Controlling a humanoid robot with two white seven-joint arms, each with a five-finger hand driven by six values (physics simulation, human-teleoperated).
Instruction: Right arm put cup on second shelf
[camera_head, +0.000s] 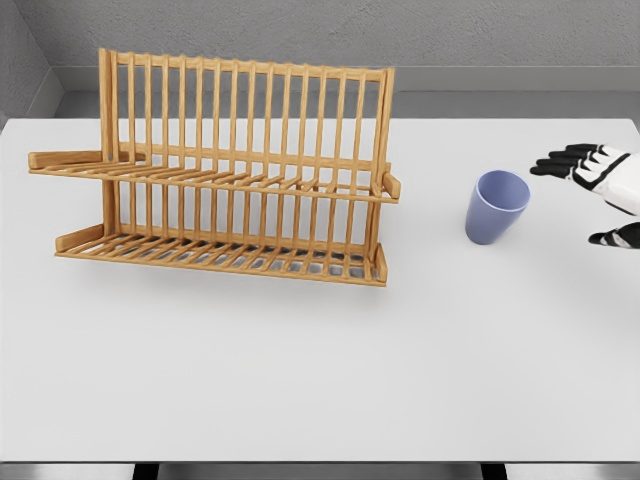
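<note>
Head view: the blue cup (497, 206) stands upright on the white counter (300, 380), well right of the wooden rack (225, 175) — and the right robot hand (600, 185) hangs just right of the cup, fingers spread, gripping nothing, clearly the nearer hand — mouth up, axis vertical.

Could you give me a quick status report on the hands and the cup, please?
Right hand open, apart from the cup. Left out of view. Blue cup upright on table, right of wooden dish rack. Both shelves empty, path clear.
</note>
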